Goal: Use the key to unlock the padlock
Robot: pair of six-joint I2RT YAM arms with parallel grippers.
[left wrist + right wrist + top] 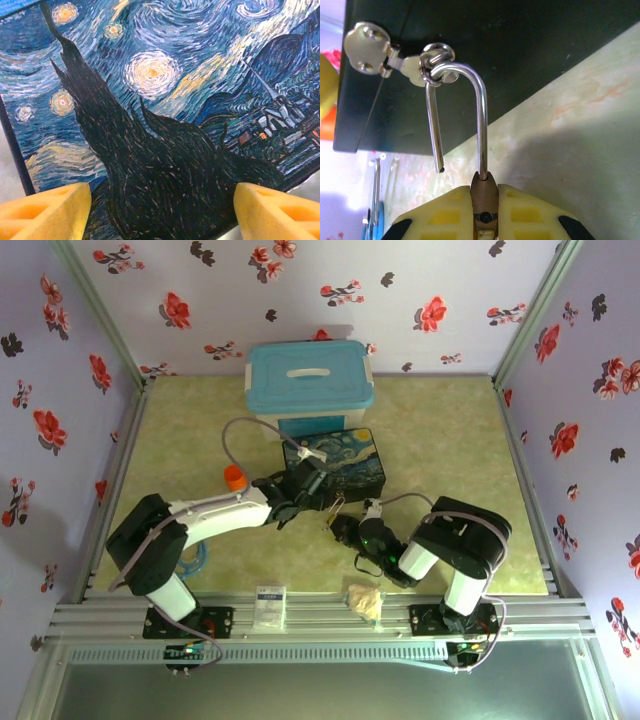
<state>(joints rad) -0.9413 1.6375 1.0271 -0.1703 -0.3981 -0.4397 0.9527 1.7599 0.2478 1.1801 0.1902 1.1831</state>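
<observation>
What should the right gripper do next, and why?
Probably draw the padlock so the free leg of its shackle slips out of the hasp ring. The shackle is open, its free end clear of the body, but hooked through the ring on the box, and the right gripper holds the body.

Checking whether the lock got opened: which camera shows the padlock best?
Right wrist. The padlock is close up: shackle sprung open, looped through the hasp on the box, body pinched in the right tool. The top view gives a tiny speck; the left wrist view faces the box lid.
</observation>
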